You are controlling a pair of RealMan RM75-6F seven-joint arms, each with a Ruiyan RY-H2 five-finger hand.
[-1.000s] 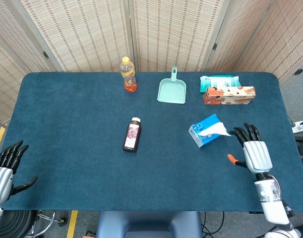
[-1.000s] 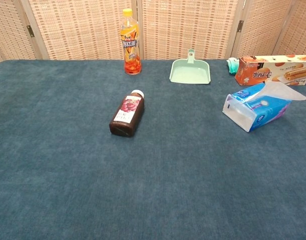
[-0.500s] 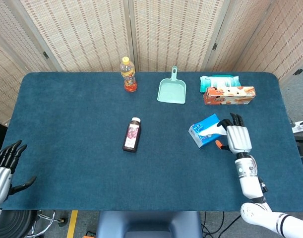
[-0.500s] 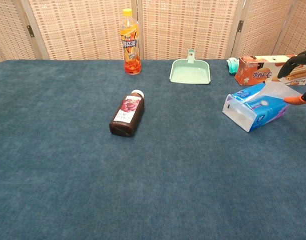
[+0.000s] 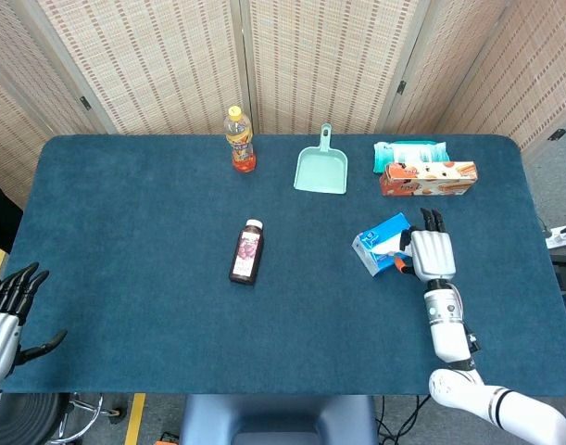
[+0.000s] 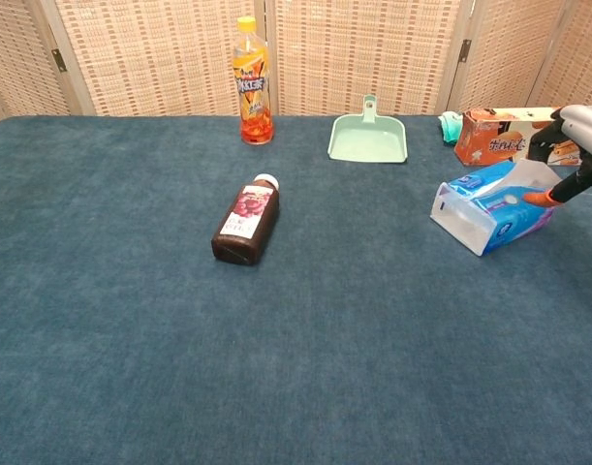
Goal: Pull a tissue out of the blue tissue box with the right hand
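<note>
Right hand at tissue

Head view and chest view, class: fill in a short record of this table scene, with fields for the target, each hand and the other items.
target: blue tissue box, tissue sticking out
right hand: right hand at the tissue, grip unclear
left hand: left hand open, off the table's near-left corner
other items: orange drink bottle, dark bottle lying down, green dustpan, snack box

A tissue box is lying right of a bottle lying on its side on the table. Behind them, a drink bottle, a dustpan and a snack box are sitting in a row, left to right, with a packet lying just behind the snack box.
</note>
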